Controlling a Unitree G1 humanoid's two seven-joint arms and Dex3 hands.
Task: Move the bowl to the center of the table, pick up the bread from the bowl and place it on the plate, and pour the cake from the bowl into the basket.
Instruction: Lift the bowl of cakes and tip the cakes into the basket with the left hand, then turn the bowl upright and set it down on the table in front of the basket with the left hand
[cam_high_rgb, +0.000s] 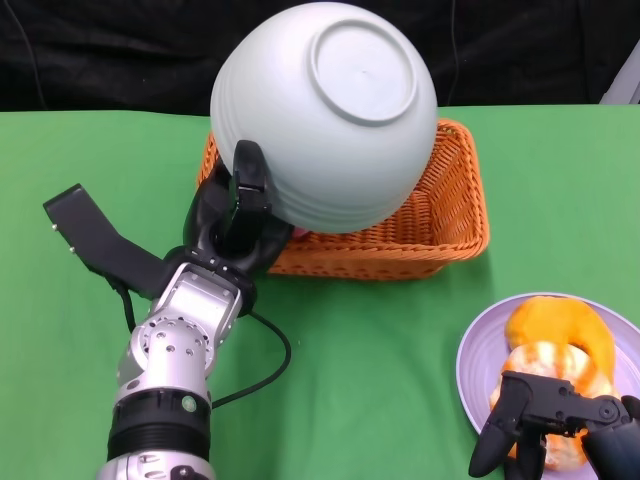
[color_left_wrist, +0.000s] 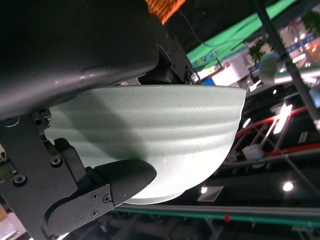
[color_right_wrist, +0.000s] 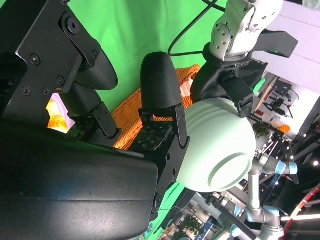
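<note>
My left hand (cam_high_rgb: 235, 215) grips the rim of the pale green bowl (cam_high_rgb: 325, 115), which is tipped almost upside down above the orange wicker basket (cam_high_rgb: 440, 235); its base faces the head camera. The bowl (color_left_wrist: 160, 135) fills the left wrist view, with a finger (color_left_wrist: 117, 182) against its ribbed outside. The cake is hidden; a small pink bit shows under the bowl's edge. The bread (cam_high_rgb: 560, 345) lies on the lilac plate (cam_high_rgb: 475, 365) at the lower right. My right hand (cam_high_rgb: 555, 425) hovers over the plate's near side, fingers apart, holding nothing. The right wrist view shows the bowl (color_right_wrist: 217, 145) and basket (color_right_wrist: 130, 112).
Green cloth covers the table (cam_high_rgb: 370, 380). A black cable (cam_high_rgb: 265, 375) loops from my left forearm across the cloth. A black curtain hangs behind the table's far edge. Bare cloth lies to the left of the basket and between basket and plate.
</note>
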